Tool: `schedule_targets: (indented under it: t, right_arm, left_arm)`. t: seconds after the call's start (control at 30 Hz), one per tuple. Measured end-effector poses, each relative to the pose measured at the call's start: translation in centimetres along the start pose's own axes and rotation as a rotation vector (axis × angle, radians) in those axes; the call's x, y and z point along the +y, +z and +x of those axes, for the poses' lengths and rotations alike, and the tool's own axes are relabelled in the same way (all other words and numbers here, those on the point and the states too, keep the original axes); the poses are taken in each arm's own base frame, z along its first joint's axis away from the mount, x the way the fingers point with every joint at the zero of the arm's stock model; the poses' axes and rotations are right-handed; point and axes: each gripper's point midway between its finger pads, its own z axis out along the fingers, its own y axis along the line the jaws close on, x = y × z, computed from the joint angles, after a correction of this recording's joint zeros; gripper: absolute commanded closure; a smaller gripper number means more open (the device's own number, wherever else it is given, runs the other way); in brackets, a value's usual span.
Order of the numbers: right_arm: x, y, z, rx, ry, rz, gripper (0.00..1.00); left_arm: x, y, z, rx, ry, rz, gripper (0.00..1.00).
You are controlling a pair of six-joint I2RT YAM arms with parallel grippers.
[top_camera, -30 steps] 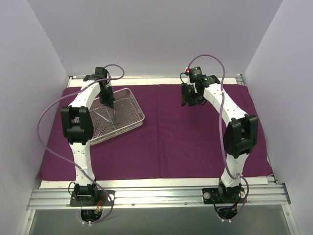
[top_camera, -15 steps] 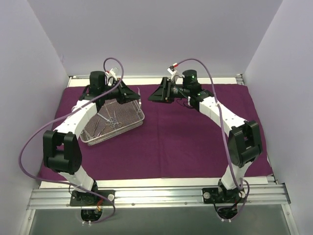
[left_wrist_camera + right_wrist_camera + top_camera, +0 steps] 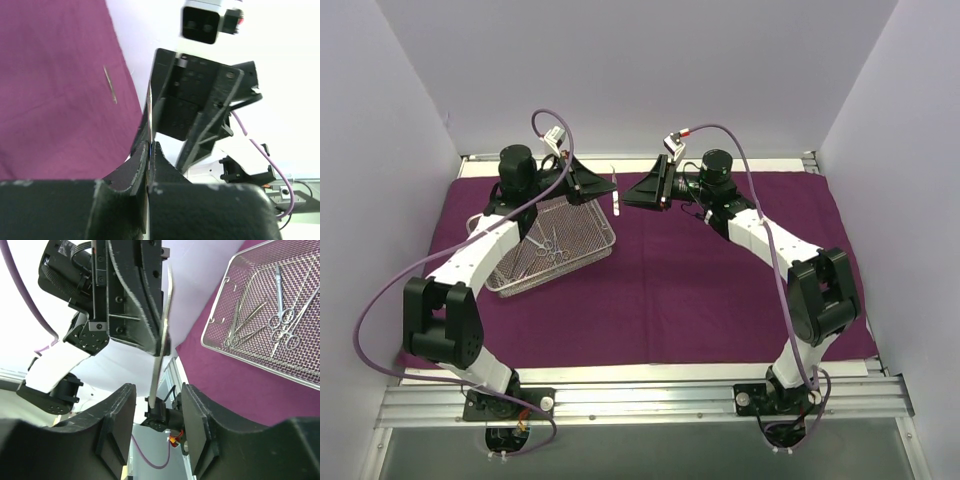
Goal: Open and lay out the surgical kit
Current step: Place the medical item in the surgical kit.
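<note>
The magenta cloth wrap (image 3: 720, 290) lies spread flat over the table. On its left part stands the silver wire-mesh tray (image 3: 561, 269), with scissor-like instruments (image 3: 552, 245) inside. My left gripper (image 3: 611, 189) hovers beyond the tray's far right corner, shut on a slim metal scalpel (image 3: 616, 196), which sticks out crosswise. Facing it, my right gripper (image 3: 628, 198) is open. In the right wrist view the scalpel reaches down in front of my open right gripper (image 3: 156, 390), touching neither finger. The left wrist view shows my left gripper (image 3: 150, 145) pinching the thin strip (image 3: 149, 110).
White walls close in the table on three sides. A metal rail (image 3: 640, 400) carries both arm bases at the near edge. Purple cables loop above each arm. The tray (image 3: 260, 365) and its instruments (image 3: 280, 315) show to the right in the right wrist view.
My left gripper has lifted out of the tray with the scalpel and swung right. My right gripper has turned left and closed in until the scalpel stands just in front of its fingertips.
</note>
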Motion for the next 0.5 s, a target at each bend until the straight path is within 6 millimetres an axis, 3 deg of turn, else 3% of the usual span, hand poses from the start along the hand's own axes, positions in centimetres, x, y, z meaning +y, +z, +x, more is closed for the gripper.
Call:
schedule_targets:
  t: [0.5]
  right_arm:
    - [1.4,0.0,0.1,0.019,0.011,-0.058,0.75]
  left_arm:
    - [-1.5,1.1,0.9,0.014,0.003,0.071,0.98]
